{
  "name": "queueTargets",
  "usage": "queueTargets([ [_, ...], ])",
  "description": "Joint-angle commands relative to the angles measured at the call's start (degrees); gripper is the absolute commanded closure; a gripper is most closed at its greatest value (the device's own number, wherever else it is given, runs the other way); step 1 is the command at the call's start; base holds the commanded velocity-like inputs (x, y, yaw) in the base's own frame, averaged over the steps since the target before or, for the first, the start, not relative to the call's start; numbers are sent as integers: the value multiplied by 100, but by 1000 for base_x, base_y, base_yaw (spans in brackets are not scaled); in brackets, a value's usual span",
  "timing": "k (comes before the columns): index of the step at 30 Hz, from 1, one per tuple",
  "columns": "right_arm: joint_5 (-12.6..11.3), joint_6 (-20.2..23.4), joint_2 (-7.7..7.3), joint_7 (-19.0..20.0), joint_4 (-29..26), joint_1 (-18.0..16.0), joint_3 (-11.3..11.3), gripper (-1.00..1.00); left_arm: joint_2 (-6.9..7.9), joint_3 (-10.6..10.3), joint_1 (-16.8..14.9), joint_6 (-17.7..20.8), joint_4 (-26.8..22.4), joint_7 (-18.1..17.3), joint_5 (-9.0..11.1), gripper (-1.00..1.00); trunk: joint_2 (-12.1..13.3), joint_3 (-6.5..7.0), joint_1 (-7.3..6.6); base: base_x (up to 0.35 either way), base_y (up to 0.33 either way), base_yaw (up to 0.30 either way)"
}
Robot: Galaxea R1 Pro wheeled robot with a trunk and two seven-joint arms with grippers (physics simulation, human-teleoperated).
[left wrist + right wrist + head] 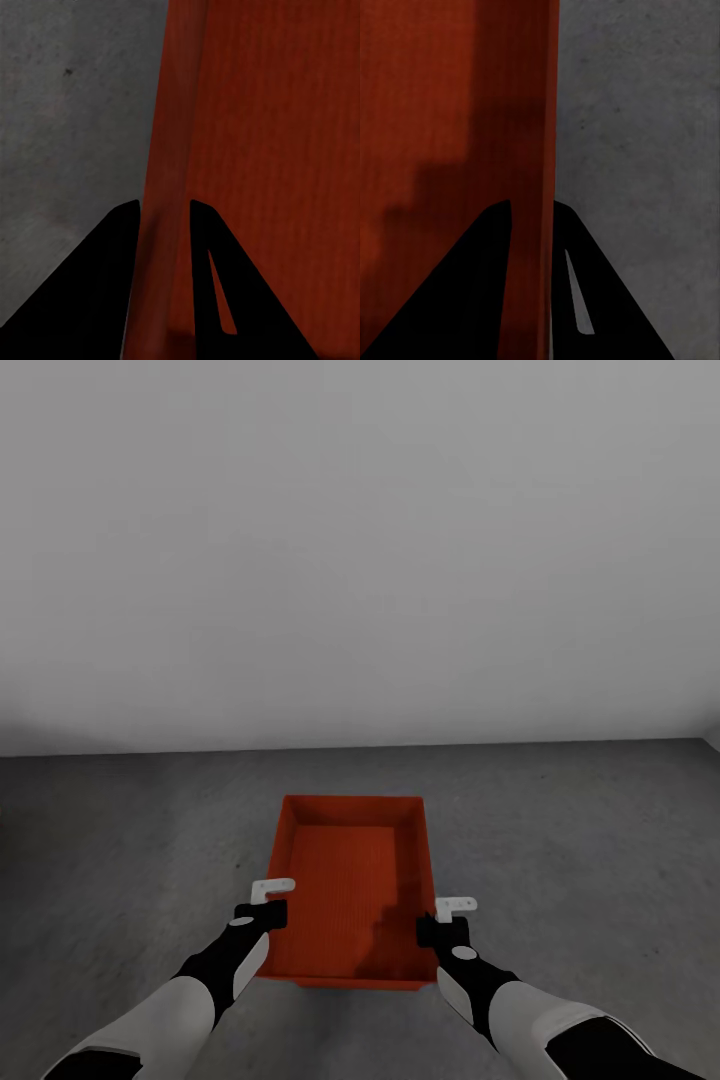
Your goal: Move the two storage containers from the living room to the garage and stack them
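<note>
Garage. Plain grey-white wall [360, 540] ahead, dark speckled concrete floor [130, 840] below.

One storage container [350, 890], orange-red and open-topped, sits or hangs low over the floor directly in front of the robot, long axis pointing toward the wall, well short of the wall's foot. Cannot tell from the head view whether its base touches the concrete. It is empty.

Left gripper [268, 900] at the container's left long wall, near the robot-side end. Left wrist view: one dark finger [105, 285] outside the wall, one inside, thin wall running between them, so clenched on the rim.

Right gripper [448, 920] mirrors this on the right long wall. Right wrist view: finger [607, 292] on the floor side, the other over the bin's interior, wall pinched between, so grasping the container too.

Judgement: step in hand is placing this container in the garage, two-handed carry at or near set-down.

Next move calls for: lower level until the base rests flat, then release both claws together and lift the fingers straight up clear of the walls so the bin is not dragged or tipped
</note>
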Motion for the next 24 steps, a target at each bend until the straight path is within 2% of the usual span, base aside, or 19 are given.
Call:
queueTargets([
  [1, -117, -39, -372, -304, 188, -1, -135, 100, 14, 246, -8, 42, -29, 447, -52, 100, -2, -3, 0, 0, 0, 0],
  [24, -117, -39, -372, -304, 188, -1, -135, 100, -22, 247, -6, 46, 145, 448, -69, 100, -2, -3, 0, 0, 0, 0],
])
